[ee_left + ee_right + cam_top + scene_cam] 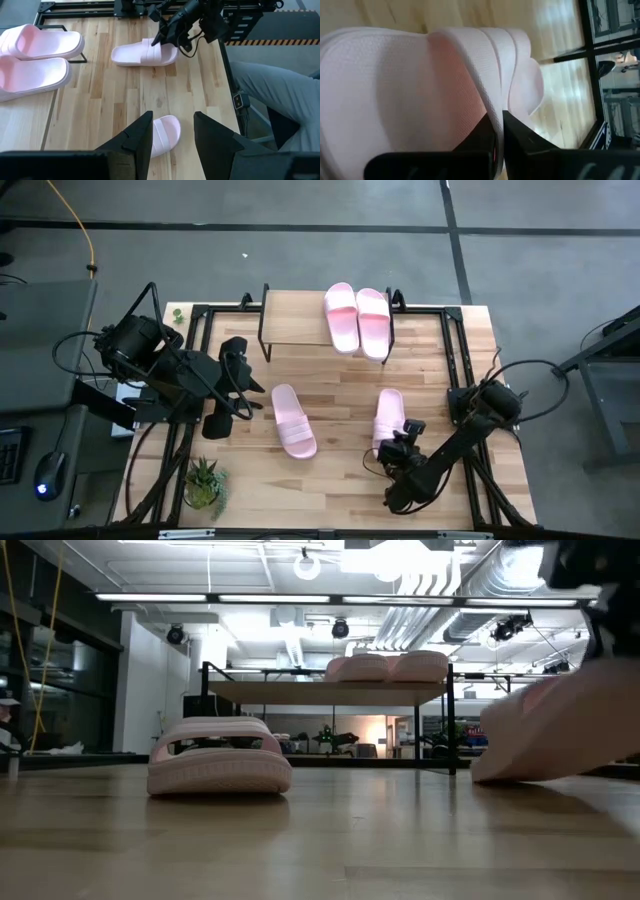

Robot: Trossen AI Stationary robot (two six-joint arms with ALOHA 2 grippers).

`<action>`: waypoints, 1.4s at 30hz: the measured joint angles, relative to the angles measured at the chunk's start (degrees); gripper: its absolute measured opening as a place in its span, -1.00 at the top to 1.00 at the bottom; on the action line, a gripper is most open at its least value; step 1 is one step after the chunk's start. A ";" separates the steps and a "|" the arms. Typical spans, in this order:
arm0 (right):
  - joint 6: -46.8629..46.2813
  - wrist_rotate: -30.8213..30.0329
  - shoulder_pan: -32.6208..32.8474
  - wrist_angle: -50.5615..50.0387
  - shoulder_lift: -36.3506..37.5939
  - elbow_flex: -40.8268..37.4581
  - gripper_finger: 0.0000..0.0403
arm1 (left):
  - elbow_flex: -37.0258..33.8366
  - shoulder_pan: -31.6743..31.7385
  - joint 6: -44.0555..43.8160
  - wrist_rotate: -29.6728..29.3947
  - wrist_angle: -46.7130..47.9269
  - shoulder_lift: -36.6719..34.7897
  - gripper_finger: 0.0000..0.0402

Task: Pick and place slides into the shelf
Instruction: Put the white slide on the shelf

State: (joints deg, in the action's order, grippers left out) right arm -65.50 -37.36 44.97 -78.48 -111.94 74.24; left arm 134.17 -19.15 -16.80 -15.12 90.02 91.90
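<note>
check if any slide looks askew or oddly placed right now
One does: the right slide on the table is tipped, one end lifted off the wood, because the right gripper is shut on it. The other loose slide lies flat, and two slides sit neatly on the shelf.

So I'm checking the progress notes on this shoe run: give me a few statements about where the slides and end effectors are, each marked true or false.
1. Two slides lie on the shelf. True.
2. The right end effector is shut on the strap of the right-hand slide on the table. True; the right wrist view shows its fingers pinching the ribbed strap.
3. The left end effector holds the left-hand slide. False; it is open and hangs beside that slide, apart from it.
4. All four slides are on the shelf. False; two are on the tabletop.
5. The potted plant stands on the shelf. False; it stands at the table's near left corner.
</note>
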 joint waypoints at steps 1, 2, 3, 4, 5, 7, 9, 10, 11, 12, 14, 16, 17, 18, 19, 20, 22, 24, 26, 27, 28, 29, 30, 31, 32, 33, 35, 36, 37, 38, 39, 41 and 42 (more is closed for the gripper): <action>0.36 -0.41 0.00 -0.09 0.45 0.07 1.00 | 0.00 0.01 0.00 -0.01 -0.01 0.00 0.37; 1.09 -0.76 0.00 -0.32 0.74 0.36 1.00 | 0.00 0.00 0.00 0.00 -0.01 0.00 0.37; 1.51 -1.21 0.00 -0.64 0.90 0.88 1.00 | 0.00 -0.01 0.00 0.01 0.00 0.00 0.37; 1.80 -1.62 0.00 -1.21 0.94 1.52 1.00 | 0.00 0.01 -0.01 0.01 -0.01 0.00 0.37; 2.37 -2.05 0.00 -2.09 0.94 2.22 1.00 | 0.00 0.01 -0.02 0.01 0.00 0.00 0.37; 2.98 -3.10 0.00 -3.65 0.94 3.69 1.00 | 0.00 0.01 -0.02 0.01 0.00 0.00 0.37; 3.00 -4.21 -0.09 -5.06 0.94 5.17 1.00 | 0.00 0.01 -0.02 0.01 -0.01 0.00 0.37; 3.00 -4.61 -0.09 -5.91 0.94 5.96 1.00 | 0.00 0.00 -0.01 -0.01 -0.01 0.00 0.37; 3.00 -5.07 -0.09 -6.67 0.94 6.74 1.00 | 0.00 -0.01 -0.02 -0.03 -0.01 0.00 0.37; 2.99 -5.72 -0.09 -7.25 0.94 7.42 1.00 | 0.00 0.00 -0.02 -0.07 -0.01 0.00 0.37; 3.00 -7.16 -0.09 -8.64 0.94 8.62 1.00 | 0.00 -0.01 -0.02 -0.34 0.00 0.00 0.37; 2.98 -8.25 -0.17 -9.82 0.94 9.63 1.00 | 0.00 0.01 -0.02 -0.49 0.00 0.00 0.37; 2.98 -8.69 -0.33 -10.32 0.94 10.03 1.00 | 0.00 0.01 -0.02 -0.49 0.00 0.00 0.37; 2.99 -8.98 -0.48 -10.72 0.94 10.33 1.00 | 0.00 -0.01 -0.02 -0.51 0.00 0.00 0.37; 3.00 -9.18 -0.71 -11.17 0.94 10.64 1.00 | 0.00 -0.01 -0.02 -0.51 0.00 0.00 0.37; 3.00 -9.25 -0.93 -11.49 0.94 10.91 1.00 | 0.00 -0.01 -0.02 -0.51 0.00 0.00 0.37; 3.57 -9.64 -1.57 -11.50 0.94 11.15 1.00 | 0.00 0.01 -0.02 -0.51 -0.02 0.00 0.37; 4.64 -10.16 -2.27 -11.52 0.94 11.40 1.00 | 0.00 0.01 -0.02 -0.51 -0.01 0.00 0.37; 5.55 -10.29 -3.02 -11.53 0.94 11.71 1.00 | 0.00 0.01 -0.02 -0.51 0.00 0.00 0.37; 5.65 -10.43 -3.36 -11.52 0.94 11.95 1.00 | 0.00 -0.01 -0.02 -0.51 0.00 0.00 0.37; 6.04 -10.65 -3.65 -11.54 0.94 12.26 1.00 | 0.00 0.00 -0.02 -0.51 0.00 0.00 0.37; 6.47 -11.22 -3.89 -11.54 0.94 12.66 1.00 | 0.00 0.00 -0.02 -0.51 0.00 0.00 0.37; 7.02 -12.03 -4.09 -11.54 0.94 13.11 1.00 | 0.00 0.00 -0.02 -0.51 0.00 0.00 0.37; 7.51 -12.55 -4.27 -11.54 0.94 13.58 1.00 | 0.00 0.00 -0.03 -0.51 -0.01 0.00 0.37; 8.04 -13.02 -4.50 -11.53 0.94 14.12 1.00 | 0.00 0.00 -0.04 -0.51 -0.01 0.00 0.37; 8.79 -13.28 -4.65 -11.54 0.94 14.71 1.00 | 0.00 -0.01 -0.04 -0.52 0.00 0.00 0.37; 10.25 -14.01 -4.92 -11.57 0.94 15.98 1.00 | 0.00 0.00 -0.04 -0.52 0.00 0.00 0.37; 10.59 -14.66 -5.07 -11.55 0.94 16.67 1.00 | 0.00 0.00 -0.04 -0.54 0.00 0.00 0.37; 11.23 -15.22 -5.22 -11.52 0.94 17.34 1.00 | 0.00 0.01 -0.04 -0.51 0.00 0.00 0.37; 11.71 -15.58 -5.33 -11.54 0.94 18.03 1.00 | 0.00 -0.01 -0.04 -0.54 0.00 0.00 0.37; 12.59 -15.78 -5.49 -11.56 0.94 18.76 1.00 | 0.00 0.00 -0.04 -0.54 0.00 0.00 0.37; 13.98 -16.37 -5.65 -11.56 0.94 20.12 1.00 | 0.00 0.01 -0.04 -0.54 0.00 0.00 0.37; 14.68 -16.93 -5.70 -11.55 0.94 20.77 1.00 | 0.00 0.00 -0.04 -0.54 0.00 0.00 0.37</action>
State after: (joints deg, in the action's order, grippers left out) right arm -50.82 -54.29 39.27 -90.03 -111.00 95.01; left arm 134.17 -19.14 -16.84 -15.66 90.02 91.90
